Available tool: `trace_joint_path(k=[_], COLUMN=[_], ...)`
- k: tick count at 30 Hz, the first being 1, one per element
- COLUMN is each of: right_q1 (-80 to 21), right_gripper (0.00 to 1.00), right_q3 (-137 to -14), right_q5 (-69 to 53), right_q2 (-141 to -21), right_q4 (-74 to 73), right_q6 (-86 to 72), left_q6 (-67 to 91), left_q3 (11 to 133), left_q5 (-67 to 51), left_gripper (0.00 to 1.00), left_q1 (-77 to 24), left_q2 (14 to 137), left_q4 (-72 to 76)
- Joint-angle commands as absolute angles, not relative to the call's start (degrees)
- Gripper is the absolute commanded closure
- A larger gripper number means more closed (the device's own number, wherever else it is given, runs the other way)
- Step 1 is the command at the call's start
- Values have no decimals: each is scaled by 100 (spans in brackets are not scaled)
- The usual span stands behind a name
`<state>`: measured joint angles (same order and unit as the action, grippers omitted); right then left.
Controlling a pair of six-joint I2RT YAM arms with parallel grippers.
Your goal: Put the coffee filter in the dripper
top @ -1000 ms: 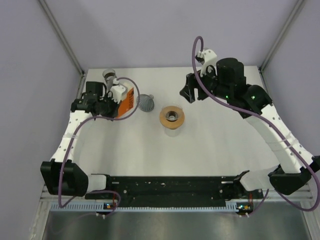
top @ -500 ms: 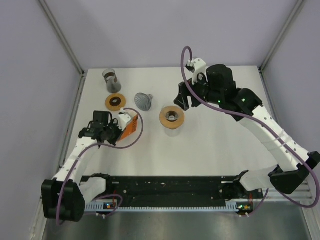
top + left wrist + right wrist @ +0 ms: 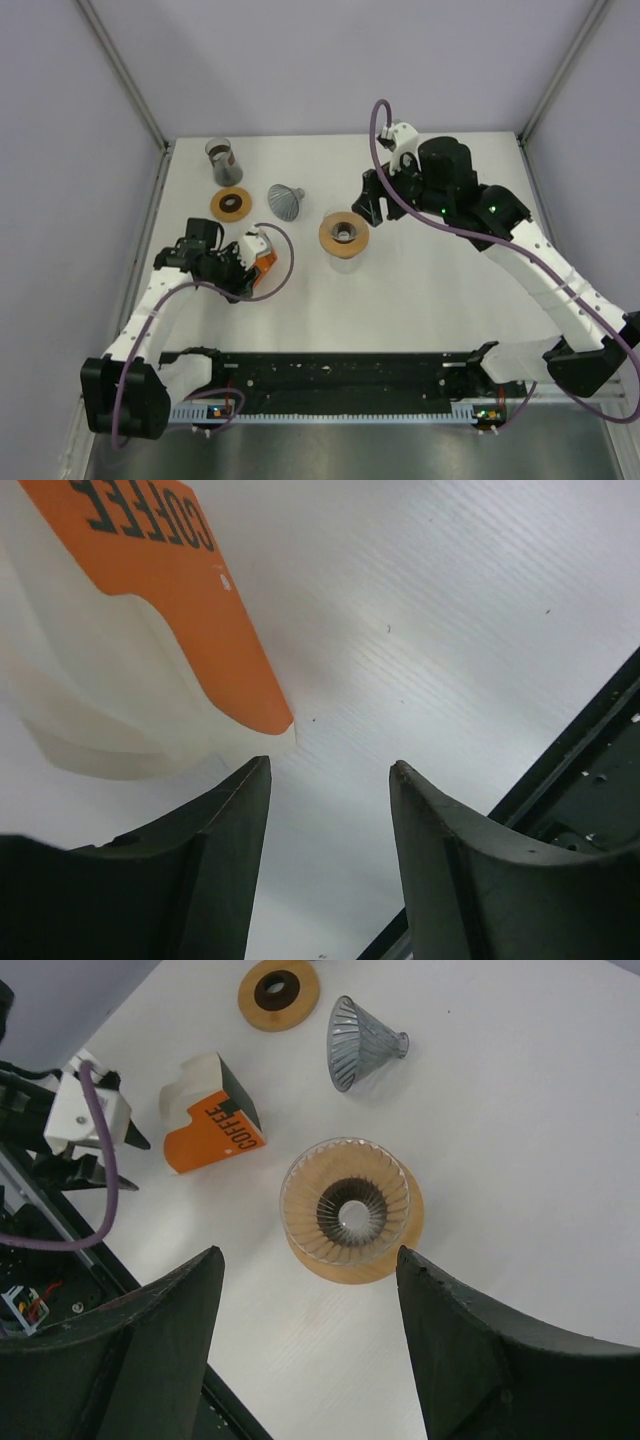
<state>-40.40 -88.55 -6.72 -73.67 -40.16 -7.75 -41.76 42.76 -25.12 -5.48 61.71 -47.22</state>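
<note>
Left gripper (image 3: 330, 770) parted, empty; filter box (image 3: 170, 600) just beyond its jaws, left of dripper (image 3: 345, 1210); right gripper (image 3: 310, 1256) wide, empty, above dripper.

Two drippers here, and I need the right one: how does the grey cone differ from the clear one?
The grey cone lies tipped on its side; the clear dripper stands upright, mouth up. The grey cone is opaque and bare on the table; the clear dripper is see-through and sits in a wooden collar. Both are ribbed funnels.
</note>
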Motion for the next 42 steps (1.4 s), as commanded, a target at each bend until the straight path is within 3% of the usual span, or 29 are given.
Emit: trace_joint_path(k=[1, 7, 11, 17, 42], right_q1=[-4105, -4104, -4104, -4104, -4104], right_gripper=[30, 30, 30, 29, 28], right_q3=[-8737, -8649, -8552, -8420, -8314], right_q5=[-598, -563, -466, -413, -369], right_q2=[-7242, -7181, -7111, -7058, -7049], right_q4=[-3823, -3823, -3823, -3832, -3850], right_q6=[-791, -721, -668, -633, -545], left_q6=[-4386, -3763, -3034, -2725, -2610], left_q3=[5254, 5888, 5766, 5651, 5563], left_q5=[-3164, -3314, -2481, -1600, -1652], left_gripper=[43, 45, 64, 70, 66], left_q1=[-554, -519, -519, -519, -527], left_q2=[5915, 5818, 6081, 6644, 7629], left_q4=[-5772, -5644, -4871, -4202, -3322])
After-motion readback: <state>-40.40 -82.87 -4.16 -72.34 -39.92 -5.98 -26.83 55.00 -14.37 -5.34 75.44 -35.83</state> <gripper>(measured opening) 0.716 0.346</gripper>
